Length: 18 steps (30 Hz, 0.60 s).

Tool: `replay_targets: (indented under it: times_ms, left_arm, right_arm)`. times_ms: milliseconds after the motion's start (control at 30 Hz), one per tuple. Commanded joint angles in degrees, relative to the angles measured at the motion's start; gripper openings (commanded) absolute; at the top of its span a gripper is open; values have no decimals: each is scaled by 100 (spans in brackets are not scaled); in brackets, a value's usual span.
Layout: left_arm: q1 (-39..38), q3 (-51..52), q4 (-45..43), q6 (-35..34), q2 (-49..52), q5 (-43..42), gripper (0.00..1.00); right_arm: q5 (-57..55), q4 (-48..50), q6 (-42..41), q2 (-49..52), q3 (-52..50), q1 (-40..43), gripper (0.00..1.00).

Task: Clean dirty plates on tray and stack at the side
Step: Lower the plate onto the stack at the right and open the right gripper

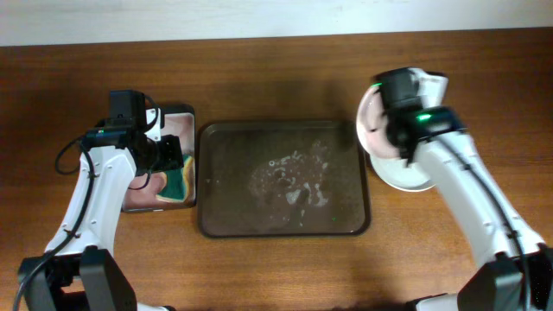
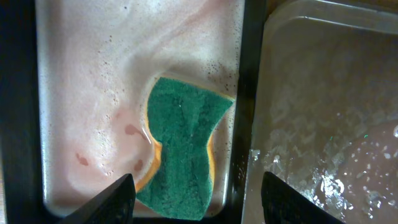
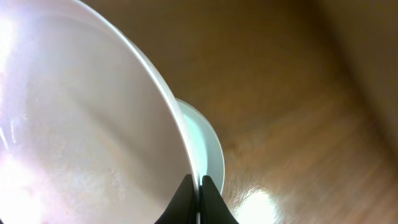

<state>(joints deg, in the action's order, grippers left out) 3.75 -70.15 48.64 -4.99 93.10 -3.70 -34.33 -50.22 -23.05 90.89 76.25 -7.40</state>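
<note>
White plate [image 3: 81,124], clamped at its rim by the right gripper [image 3: 198,186], is tilted over another white plate [image 3: 210,149] lying on the brown wooden table [image 1: 276,78] just right of the tray [image 1: 225,220]. The tray bears a soapy film. The left gripper [image 2: 199,190], jaws apart, hangs over the green sponge [image 2: 183,143] in a small black-rimmed tray [image 2: 249,93] of pinkish water. A pale wall strip [image 1: 259,17] borders the table's far edge.
</note>
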Motion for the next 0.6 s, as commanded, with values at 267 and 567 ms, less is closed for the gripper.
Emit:
replay_targets:
  times_ms: [267, 567]
  left_arm:
    - [39, -50, 4, 26, -59, -59, 64]
    - [39, -50, -44, 28, -59, -177, 86]
  right_arm:
    - [3244, -385, -70, 247, -369, 2428, 4]
    - [4688, -208, 669, 282, -496, 2420, 60]
